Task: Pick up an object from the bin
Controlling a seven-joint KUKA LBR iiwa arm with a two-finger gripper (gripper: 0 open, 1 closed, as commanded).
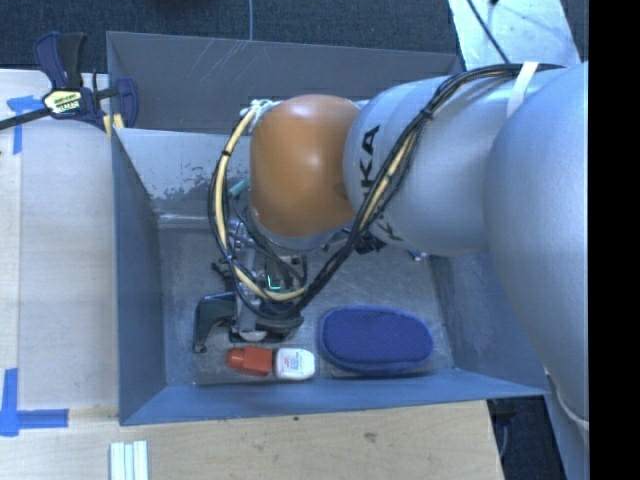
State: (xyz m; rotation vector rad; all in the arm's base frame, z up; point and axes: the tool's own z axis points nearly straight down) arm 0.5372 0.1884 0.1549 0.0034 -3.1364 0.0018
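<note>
**Grey metal, gripper low at the near left**

Down close to the floor of the grey metal bin, toward its near-left part: the gripper, under the orange wrist cover. Open or closed: cannot tell, hidden beneath wrist and cables.

Just on the near side of it, against the near wall: a small red-and-white tube, long axis running left to right, red end left, white end right. Just to the left: a black angled finger of the gripper. Probably the tube or the blue pad as the pick; no telling which. Farther right, apart from the gripper: a blue oval pad.

Readable: only "KA" in black on the silver arm, likely the end of KUKA. Label on the tube's white end: too small to read.
</note>
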